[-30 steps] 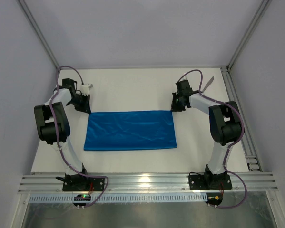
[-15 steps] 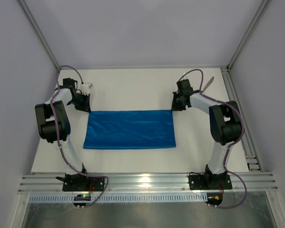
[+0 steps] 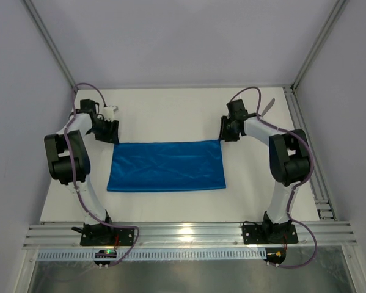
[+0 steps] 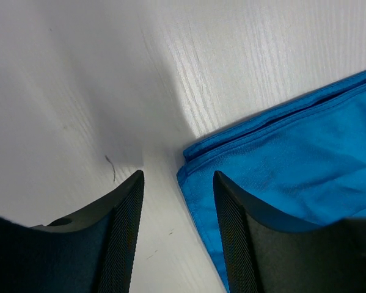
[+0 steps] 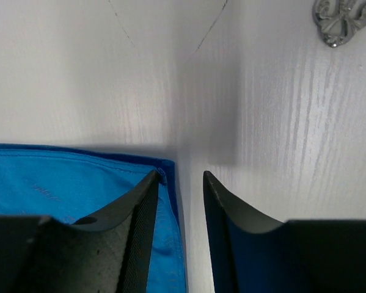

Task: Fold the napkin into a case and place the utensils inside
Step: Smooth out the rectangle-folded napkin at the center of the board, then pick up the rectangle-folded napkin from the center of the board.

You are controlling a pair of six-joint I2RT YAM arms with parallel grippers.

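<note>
The blue napkin [image 3: 165, 166] lies flat on the white table [image 3: 170, 113] as a wide rectangle, and its far-left corner shows doubled layers [image 4: 280, 159]. My left gripper [image 3: 112, 139] stands open over that corner, whose edge lies loose between the fingertips [image 4: 178, 177]. At the far-right corner [image 5: 66, 183] my right gripper [image 3: 222, 137] is open as well; its left finger rests over the cloth and nothing is gripped [image 5: 179, 175]. The end of a silver utensil [image 3: 266, 108] lies behind the right arm, and its ornate tip shows in the right wrist view [image 5: 341, 21].
Grey walls and aluminium frame posts [image 3: 305, 67] enclose the table at the back and sides. A metal rail [image 3: 183, 235] with both arm bases runs along the near edge.
Both grippers have gone from shut to open and let go of the napkin's far corners. The napkin lies where it was, and both arms have barely shifted.
</note>
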